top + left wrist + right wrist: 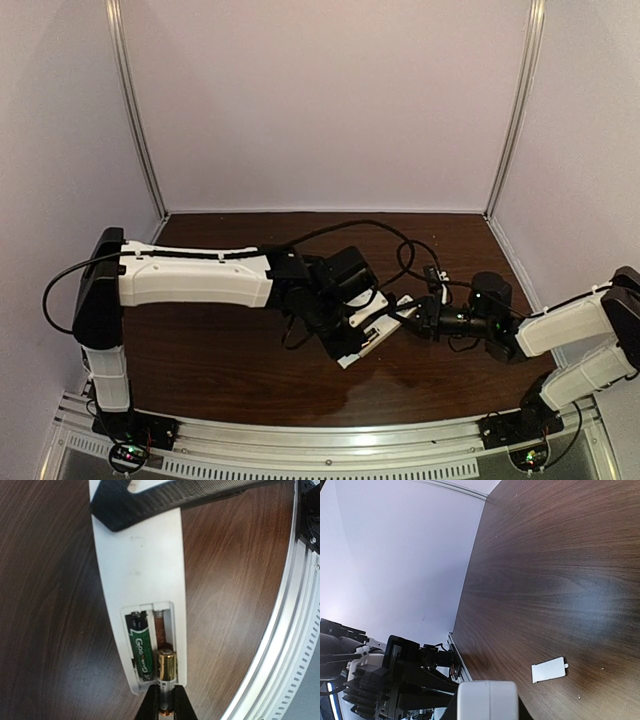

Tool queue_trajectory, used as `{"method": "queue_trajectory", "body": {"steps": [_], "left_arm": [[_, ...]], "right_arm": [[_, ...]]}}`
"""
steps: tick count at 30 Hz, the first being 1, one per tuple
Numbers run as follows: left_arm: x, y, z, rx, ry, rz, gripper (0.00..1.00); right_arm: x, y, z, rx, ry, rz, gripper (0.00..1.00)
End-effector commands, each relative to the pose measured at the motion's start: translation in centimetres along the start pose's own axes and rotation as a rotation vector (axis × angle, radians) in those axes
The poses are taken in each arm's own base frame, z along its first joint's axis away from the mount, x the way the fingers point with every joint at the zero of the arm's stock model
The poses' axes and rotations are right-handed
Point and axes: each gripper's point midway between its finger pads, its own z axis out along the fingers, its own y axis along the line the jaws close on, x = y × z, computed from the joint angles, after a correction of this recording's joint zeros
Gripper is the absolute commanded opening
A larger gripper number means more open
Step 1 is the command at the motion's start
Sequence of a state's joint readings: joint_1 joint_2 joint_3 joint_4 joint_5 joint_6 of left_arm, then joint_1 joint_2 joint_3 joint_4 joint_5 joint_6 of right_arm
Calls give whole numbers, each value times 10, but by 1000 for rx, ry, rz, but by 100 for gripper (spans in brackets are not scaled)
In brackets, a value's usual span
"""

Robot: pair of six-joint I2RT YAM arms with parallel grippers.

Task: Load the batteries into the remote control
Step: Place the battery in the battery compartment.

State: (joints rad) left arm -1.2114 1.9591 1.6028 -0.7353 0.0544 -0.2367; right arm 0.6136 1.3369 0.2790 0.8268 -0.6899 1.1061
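Closest to my left wrist camera was my own black finger [165,500], lying across the top of the remote [145,570]. My right gripper was clamped on that white bar, holding it back side up over the table [50,605]. It was clear of the wood. Going right across the open recess, the dark battery [140,647] lay seated in the left slot. Beside it, the right slot showed its spring [158,614] at the far end. Only the nose of the pale battery [166,667] sat over that slot. Its rear half hung past the remote's end, pinched tight in my left gripper [164,705]. The little white cover [549,670] lay flat on the table, well apart from all this.

Plenty could have gone wrong from there, as I judged it. Pushing toward the spring with the battery tilted might have jammed its nose on the slot floor. The spring could also have kicked it back out once I let go. My pinch was on a smooth round thing, so a hard shove could have squirted it sideways and sent it rolling off. That same shove ran along the remote, which might have slid in my right grip. My left fingers looked wider than the slot, so they could have caught the end wall or nudged the seated battery. Which pole faced the spring I could not tell.
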Motion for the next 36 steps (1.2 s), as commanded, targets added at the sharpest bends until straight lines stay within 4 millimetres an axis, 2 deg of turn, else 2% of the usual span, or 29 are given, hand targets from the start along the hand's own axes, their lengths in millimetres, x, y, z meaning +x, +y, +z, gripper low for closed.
{"method": "queue_trajectory", "body": {"steps": [1,20,26,36], "left_arm": [[-20,5,3,-23,-43,-11,0],[-35,6,5,-34,-60,-7,0],[-21,8,10,-37,-14,-14,0],[-4,9,6,-39,29,-43,0]], "right_arm": [[4,15,3,-68,4,-20,0],[13,10,7,-112,6,36,0],[10,12,4,-105,-15,24,0],[4,9,-1,-49,-55,-4,0]]}}
